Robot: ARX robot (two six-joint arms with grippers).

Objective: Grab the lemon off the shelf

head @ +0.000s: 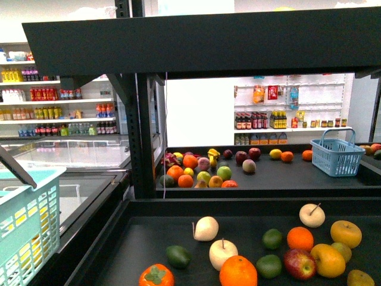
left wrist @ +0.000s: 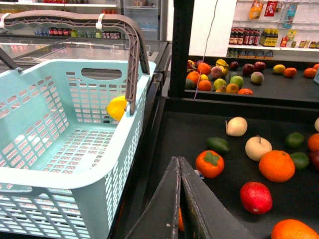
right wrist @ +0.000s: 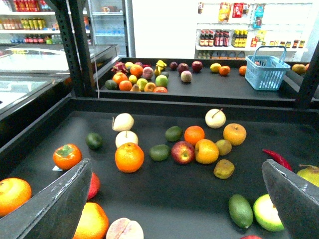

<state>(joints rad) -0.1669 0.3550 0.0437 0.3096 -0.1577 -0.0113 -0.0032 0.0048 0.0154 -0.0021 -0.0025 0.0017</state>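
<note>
now bright yellow lemon (left wrist: pixel 117 107), inside teal basket (left wrist: pixel 55 175)

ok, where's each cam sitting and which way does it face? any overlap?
Front: on the body, facing the shelf and its dark trays; no arm shows.
Left wrist: on the left arm, over the shut left gripper, facing a teal basket holding the lemon.
Right wrist: on the right arm, between the open right gripper's fingers, facing the fruit tray.
Shared: all three catch the persimmon and the far bottle shelves.
</note>
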